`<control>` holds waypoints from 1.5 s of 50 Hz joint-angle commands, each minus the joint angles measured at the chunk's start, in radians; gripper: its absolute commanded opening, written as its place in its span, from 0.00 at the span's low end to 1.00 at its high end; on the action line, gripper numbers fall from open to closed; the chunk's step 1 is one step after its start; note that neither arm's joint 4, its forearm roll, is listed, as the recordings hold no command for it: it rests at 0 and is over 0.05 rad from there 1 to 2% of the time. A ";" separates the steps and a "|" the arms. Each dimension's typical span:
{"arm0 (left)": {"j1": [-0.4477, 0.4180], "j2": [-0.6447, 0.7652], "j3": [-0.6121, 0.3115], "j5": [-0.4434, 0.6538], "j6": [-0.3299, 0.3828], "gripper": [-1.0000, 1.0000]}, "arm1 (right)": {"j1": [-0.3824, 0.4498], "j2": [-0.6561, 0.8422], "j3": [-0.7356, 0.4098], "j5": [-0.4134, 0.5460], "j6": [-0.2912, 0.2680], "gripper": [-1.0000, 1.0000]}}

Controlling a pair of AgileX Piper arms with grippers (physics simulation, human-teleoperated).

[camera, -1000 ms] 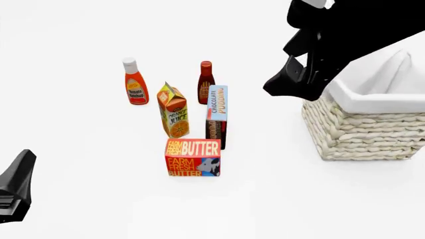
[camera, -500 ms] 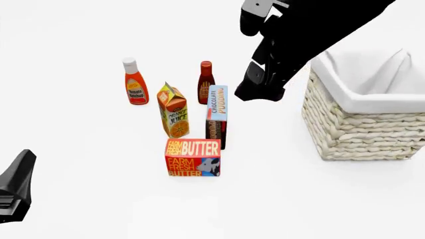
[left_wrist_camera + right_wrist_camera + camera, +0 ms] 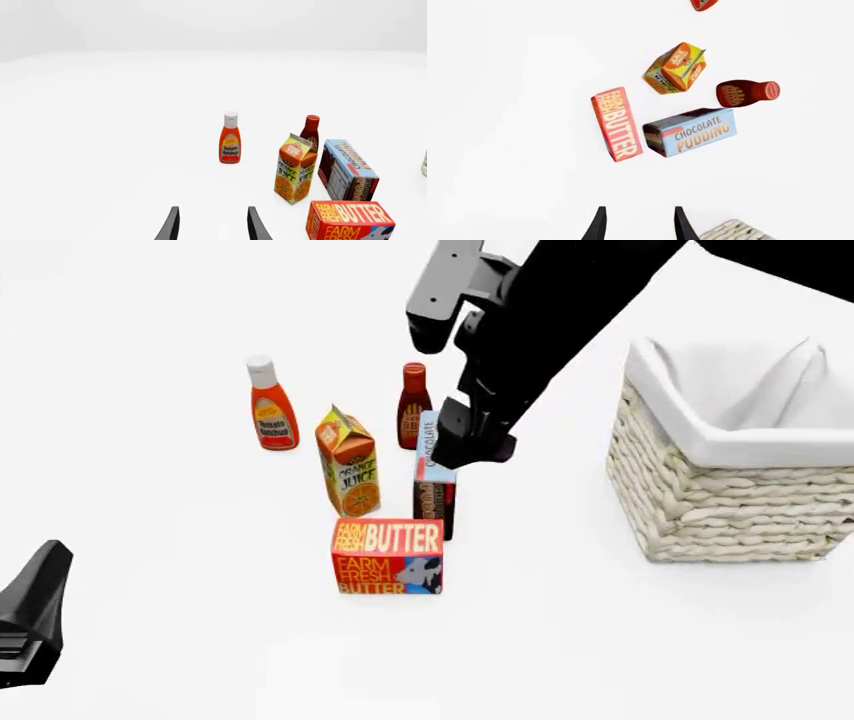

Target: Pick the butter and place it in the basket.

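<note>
Your left gripper showed two dark fingertips set apart, nothing between them. You had the butter standing nearest, cut off by the frame. Behind it stood the orange juice carton and chocolate pudding box, then the tomato ketchup bottle and a dark red bottle.

The butter stands before the pudding box, basket far right.

surface: plain white table; backdrop: pale grey-white wall; light: even, soft shadows
</note>
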 commanded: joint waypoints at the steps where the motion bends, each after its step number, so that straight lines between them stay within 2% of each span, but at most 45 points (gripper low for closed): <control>1: 0.000 0.000 0.000 0.000 0.000 1.00 | 0.027 0.062 -0.031 0.018 -0.015 1.00; 33: 0.000 0.000 0.000 0.000 0.000 1.00 | 0.040 0.201 -0.154 0.059 -0.053 1.00; 46: 0.000 0.000 0.000 0.000 0.000 1.00 | 0.055 0.245 -0.199 0.074 -0.042 1.00; 47: 0.000 0.000 0.000 0.000 0.000 1.00 | 0.071 0.289 -0.234 0.081 -0.040 1.00; 75: 0.000 0.000 0.000 0.000 0.000 1.00 | 0.092 0.336 -0.268 0.083 -0.042 1.00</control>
